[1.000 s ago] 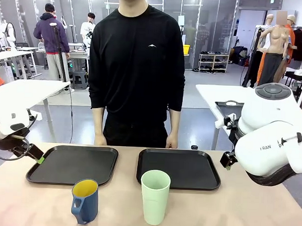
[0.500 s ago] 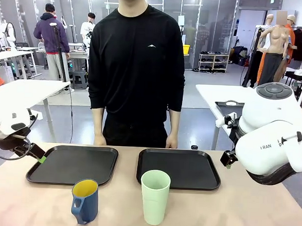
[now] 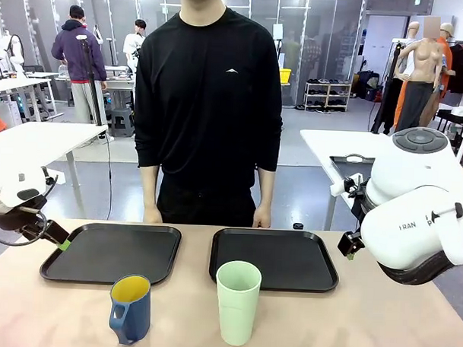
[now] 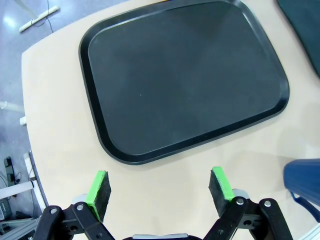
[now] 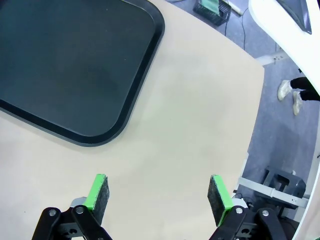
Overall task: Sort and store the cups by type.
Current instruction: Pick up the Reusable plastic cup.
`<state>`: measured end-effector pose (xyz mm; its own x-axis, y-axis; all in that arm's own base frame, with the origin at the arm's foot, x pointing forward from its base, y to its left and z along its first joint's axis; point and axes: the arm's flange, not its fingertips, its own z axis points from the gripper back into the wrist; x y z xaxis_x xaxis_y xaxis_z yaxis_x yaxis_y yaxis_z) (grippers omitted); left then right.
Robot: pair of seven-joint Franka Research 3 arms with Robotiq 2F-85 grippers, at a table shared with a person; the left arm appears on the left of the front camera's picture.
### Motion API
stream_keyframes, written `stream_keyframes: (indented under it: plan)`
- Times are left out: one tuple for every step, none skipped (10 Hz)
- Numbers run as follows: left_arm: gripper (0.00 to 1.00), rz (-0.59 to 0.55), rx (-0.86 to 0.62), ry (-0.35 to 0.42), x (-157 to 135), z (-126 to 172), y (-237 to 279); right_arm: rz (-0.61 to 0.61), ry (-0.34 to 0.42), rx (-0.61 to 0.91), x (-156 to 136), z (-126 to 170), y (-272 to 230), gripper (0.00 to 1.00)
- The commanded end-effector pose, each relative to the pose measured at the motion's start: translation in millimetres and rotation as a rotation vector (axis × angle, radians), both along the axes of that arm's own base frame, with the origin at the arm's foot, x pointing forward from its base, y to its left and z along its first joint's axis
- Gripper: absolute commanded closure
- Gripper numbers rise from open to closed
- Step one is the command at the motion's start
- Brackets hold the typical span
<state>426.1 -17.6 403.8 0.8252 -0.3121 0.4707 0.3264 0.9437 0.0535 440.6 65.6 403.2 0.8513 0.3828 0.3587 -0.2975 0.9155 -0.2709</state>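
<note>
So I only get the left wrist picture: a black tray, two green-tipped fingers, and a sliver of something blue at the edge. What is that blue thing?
Observer: It's a dark blue mug with a handle and a yellow inside, standing upright on the table in front of the tray you see.
Operator: Is there any other cup around?
Observer: Yes, a tall pale green tumbler, upright, in front of a second black tray.
Operator: And what is the other arm doing?
Observer: The right gripper is open and holds nothing, above bare table beside that second tray's corner.
</note>
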Motion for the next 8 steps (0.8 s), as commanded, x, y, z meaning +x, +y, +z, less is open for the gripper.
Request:
stream_keyframes:
  plan:
    - [0.00,0.000,-0.001,0.007,-0.3,-1.0,0.9,0.001,0.003,0.003,0.8,-1.7,0.8,0.00]
    - [0.00,0.000,-0.001,0.007,-0.3,-1.0,0.9,0.001,0.003,0.003,0.8,-1.7,0.8,0.00]
    - [0.00,0.000,-0.001,0.007,-0.3,-1.0,0.9,0.001,0.003,0.003,0.8,-1.7,0.8,0.00]
    - [0.00,0.000,-0.001,0.007,-0.3,-1.0,0.9,0.001,0.003,0.003,0.8,-1.7,0.8,0.00]
    - [0.00,0.000,-0.001,0.007,-0.3,-1.0,0.9,0.001,0.003,0.003,0.8,-1.7,0.8,0.00]
    - [0.00,0.000,-0.001,0.007,-0.3,-1.0,0.9,0.001,0.003,0.003,0.8,-1.7,0.8,0.00]
    - [0.00,0.000,-0.001,0.007,-0.3,-1.0,0.9,0.001,0.003,0.003,0.8,-1.7,0.8,0.00]
    - [0.00,0.000,-0.001,0.007,-0.3,-1.0,0.9,0.001,0.003,0.003,0.8,-1.7,0.8,0.00]
